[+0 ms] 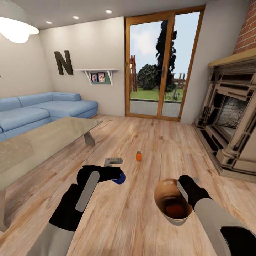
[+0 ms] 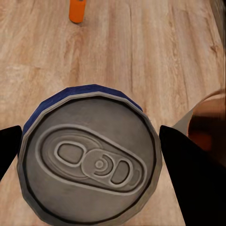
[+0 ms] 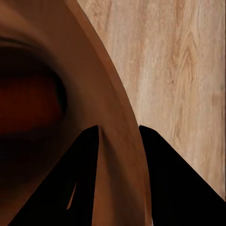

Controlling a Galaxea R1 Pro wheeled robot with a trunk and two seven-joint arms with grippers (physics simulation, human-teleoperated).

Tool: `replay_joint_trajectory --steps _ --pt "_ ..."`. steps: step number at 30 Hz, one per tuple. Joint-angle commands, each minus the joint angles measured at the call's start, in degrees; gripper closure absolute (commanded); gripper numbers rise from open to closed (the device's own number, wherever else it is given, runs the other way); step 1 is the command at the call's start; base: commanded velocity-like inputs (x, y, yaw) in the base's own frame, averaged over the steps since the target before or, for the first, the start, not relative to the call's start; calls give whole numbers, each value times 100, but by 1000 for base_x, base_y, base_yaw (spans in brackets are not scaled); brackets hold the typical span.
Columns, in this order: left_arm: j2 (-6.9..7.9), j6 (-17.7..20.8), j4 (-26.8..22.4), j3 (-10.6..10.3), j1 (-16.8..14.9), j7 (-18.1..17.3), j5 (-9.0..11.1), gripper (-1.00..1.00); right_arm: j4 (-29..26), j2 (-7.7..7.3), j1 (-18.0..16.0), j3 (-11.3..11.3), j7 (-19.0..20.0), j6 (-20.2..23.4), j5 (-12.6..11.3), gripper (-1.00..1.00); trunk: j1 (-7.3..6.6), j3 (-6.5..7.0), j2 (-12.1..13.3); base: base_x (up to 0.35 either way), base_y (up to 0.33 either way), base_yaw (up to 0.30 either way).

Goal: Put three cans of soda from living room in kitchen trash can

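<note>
I am working in the living room, over its orange-brown plank floor [image 1: 149, 149], with the glass-topped bench [image 1: 42, 142] off to my left and the fireplace [image 1: 231, 121] to my right.

My right claw [image 1: 188, 187] is clamping the rim of the tash can [image 1: 167, 213], one finger inside the wall and one outside, holding the bucket above the floor and tilted towards me. A reddish can of soda [image 1: 175, 210] is lying in its bottom. Gripping by a thin rim alone, I am risking the bucket swinging or slipping, and any further tilt could be spilling that can back out.

My left claw [image 1: 119, 174] is clenched on the blue can of soda [image 1: 120, 178], its fingers [image 2: 193, 174] pressing both sides, the silvery top facing the wrist camera. It is hanging beside the bucket, not over the mouth; releasing early would be dropping it on the planks, where it would roll.

The orange can of soda [image 1: 138, 155] is standing upright on the floor ahead, near enough that a sweeping arm could be knocking it over.
</note>
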Motion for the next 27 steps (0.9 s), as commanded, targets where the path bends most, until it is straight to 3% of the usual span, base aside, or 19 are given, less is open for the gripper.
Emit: replay_joint_trajectory --steps 1,12,16,21,27 --pt "-20 2 -2 -1 0 1 -15 100 21 9 -2 6 -3 -21 -22 100 -23 19 41 0 0 0" --pt "-209 2 14 -21 -1 9 11 100 247 187 -2 56 -152 -78 -16 100 -265 217 483 0 0 0" --pt "-248 2 5 -276 -1 9 257 100 316 243 -4 60 -154 -244 -14 100 -352 288 643 0 0 0" --pt "-261 2 -25 -558 -1 15 358 100 342 254 -4 89 -154 -293 -14 100 -462 378 844 0 0 0" --pt "-262 2 -43 -685 -1 16 386 100 348 251 -8 139 -154 -308 -14 100 -594 486 1084 0 0 0"
